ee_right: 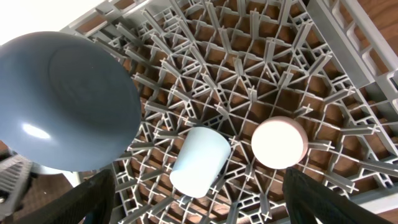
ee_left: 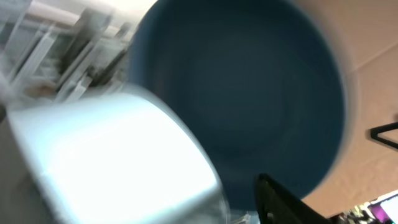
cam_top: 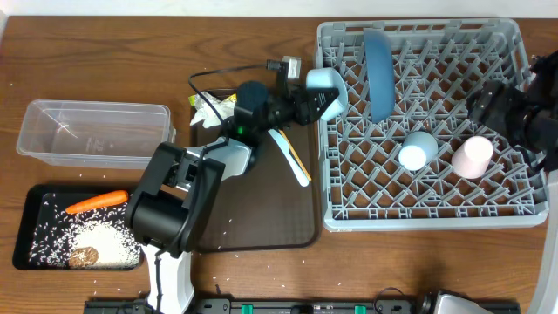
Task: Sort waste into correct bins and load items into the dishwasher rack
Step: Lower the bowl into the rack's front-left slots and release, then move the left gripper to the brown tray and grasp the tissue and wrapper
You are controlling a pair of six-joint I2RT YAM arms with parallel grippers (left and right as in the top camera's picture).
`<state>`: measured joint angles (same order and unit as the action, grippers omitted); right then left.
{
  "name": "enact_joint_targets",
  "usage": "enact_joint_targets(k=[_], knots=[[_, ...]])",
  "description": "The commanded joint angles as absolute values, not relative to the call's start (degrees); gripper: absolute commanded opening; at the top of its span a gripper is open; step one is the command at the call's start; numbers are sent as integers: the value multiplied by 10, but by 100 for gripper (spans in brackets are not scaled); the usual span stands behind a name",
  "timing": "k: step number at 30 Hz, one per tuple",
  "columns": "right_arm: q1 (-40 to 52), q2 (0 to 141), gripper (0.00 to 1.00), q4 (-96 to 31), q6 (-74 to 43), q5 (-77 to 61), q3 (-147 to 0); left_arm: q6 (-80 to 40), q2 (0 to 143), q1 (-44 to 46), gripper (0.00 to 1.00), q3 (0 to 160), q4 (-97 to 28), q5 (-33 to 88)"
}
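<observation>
Left arm extended, right jaws wide apart

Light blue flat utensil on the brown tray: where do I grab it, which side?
I'd take the light blue utensil from straight above, pinching across its narrow width near its lower-right end in the overhead view. It lies flat and diagonal on the brown tray, so only thin edges are grippable; that end is clear of the left arm. A chopstick lies alongside.

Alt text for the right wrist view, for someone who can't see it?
Looking down into the grey rack: a dark-blue plate at left, a light blue cup on its side at centre, a pink cup right of it. The open right pincer frames the bottom edge.
</observation>
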<state>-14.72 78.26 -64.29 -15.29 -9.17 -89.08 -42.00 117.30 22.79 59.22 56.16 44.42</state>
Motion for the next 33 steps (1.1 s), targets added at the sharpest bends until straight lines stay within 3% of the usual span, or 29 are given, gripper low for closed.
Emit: enact_joint_targets(k=[1,4,5,7,8,22,33], knots=[[-150,785,83,-645,-145,-88,-892,-416,1178,211,59,603,519,452],[-150,785,83,-645,-145,-88,-892,-416,1178,203,60,603,490,456],[-150,785,82,-645,-145,-88,-892,-416,1178,199,66,603,490,459],[-150,785,83,-645,-145,-88,-892,-416,1178,193,92,603,489,463],[-150,785,82,-646,-145,-88,-892,-416,1178,190,98,603,489,465],[-150,785,83,-646,-145,-88,-892,-377,1154,167,98,603,465,483],[-150,785,83,-645,-145,-88,-892,-190,997,153,98,612,156,372]])
